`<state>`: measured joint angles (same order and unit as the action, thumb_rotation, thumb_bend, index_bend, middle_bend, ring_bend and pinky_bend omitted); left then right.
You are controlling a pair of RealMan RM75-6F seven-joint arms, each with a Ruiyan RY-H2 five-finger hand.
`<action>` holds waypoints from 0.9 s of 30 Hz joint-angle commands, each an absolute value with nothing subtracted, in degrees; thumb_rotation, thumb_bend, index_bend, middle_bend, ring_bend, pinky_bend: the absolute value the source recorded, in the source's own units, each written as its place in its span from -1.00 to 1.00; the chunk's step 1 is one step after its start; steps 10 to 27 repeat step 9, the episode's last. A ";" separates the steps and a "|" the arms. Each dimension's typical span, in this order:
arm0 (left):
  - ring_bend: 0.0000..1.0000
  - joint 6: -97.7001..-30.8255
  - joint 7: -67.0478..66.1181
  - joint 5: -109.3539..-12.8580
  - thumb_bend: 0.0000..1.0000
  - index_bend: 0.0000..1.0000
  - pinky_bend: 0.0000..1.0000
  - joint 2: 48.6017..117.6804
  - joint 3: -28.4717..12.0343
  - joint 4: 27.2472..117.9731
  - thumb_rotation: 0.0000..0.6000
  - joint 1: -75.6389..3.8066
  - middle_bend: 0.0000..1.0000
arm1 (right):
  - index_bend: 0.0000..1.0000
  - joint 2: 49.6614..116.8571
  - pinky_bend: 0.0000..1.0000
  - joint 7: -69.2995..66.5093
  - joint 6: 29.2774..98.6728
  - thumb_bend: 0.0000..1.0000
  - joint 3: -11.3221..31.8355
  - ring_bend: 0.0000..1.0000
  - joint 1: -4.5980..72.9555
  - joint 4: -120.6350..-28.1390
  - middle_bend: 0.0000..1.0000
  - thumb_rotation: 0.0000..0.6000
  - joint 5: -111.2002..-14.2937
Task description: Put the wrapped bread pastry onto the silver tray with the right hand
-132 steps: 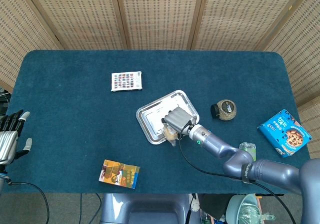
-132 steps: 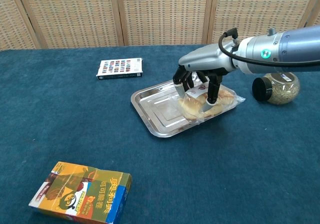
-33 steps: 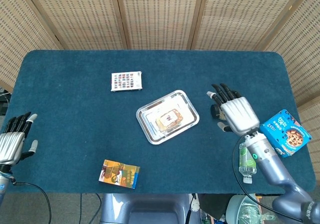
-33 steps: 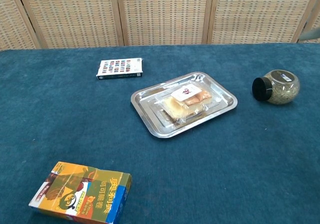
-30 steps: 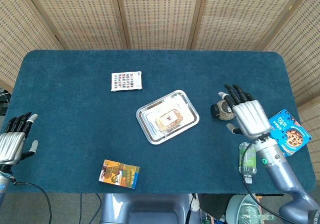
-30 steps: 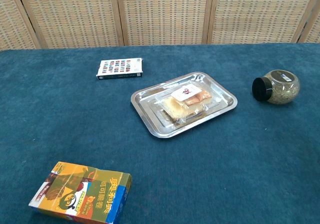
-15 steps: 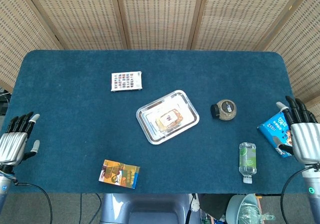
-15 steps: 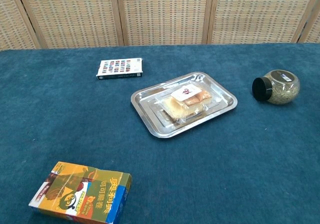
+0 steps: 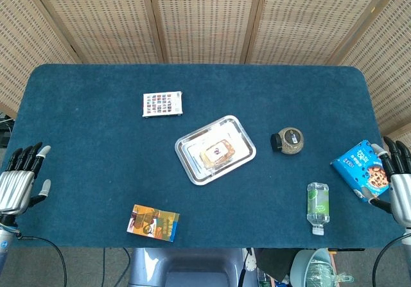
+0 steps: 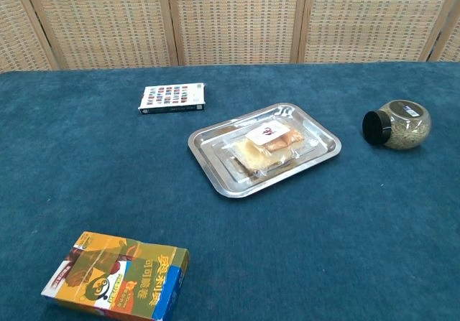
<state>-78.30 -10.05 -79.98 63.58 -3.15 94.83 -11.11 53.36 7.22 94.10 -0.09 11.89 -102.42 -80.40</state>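
Well right of the silver tray (image 9: 185,152), the right hand (image 9: 401,191) is being held with fingers spread, gripping nothing. The wrapped bread pastry (image 10: 268,146) is being carried by the tray; nothing is judged left undone.

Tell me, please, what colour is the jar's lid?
The jar's lid is black, clearest in the chest view.

Between the right hand (image 9: 401,187) and the silver tray (image 9: 186,153) lie a blue cookie box (image 9: 365,170), a clear plastic bottle (image 9: 317,205) and a round glass jar (image 9: 289,140).
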 commanded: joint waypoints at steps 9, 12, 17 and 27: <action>-1.00 -80.08 -9.04 -80.83 -0.01 -1.00 -1.00 63.44 -2.89 94.57 1.00 -9.96 -1.00 | -0.77 54.75 -0.55 7.01 91.99 -0.55 2.03 -0.96 11.39 -101.20 -0.95 1.00 -81.83; -1.00 -80.08 -9.04 -80.83 -0.01 -1.00 -1.00 63.44 -2.89 94.57 1.00 -9.96 -1.00 | -0.77 54.75 -0.55 7.01 91.99 -0.55 2.03 -0.96 11.39 -101.20 -0.95 1.00 -81.83; -1.00 -80.08 -9.04 -80.83 -0.01 -1.00 -1.00 63.44 -2.89 94.57 1.00 -9.96 -1.00 | -0.77 54.75 -0.55 7.01 91.99 -0.55 2.03 -0.96 11.39 -101.20 -0.95 1.00 -81.83; -1.00 -80.08 -9.04 -80.83 -0.01 -1.00 -1.00 63.44 -2.89 94.57 1.00 -9.96 -1.00 | -0.77 54.75 -0.55 7.01 91.99 -0.55 2.03 -0.96 11.39 -101.20 -0.95 1.00 -81.83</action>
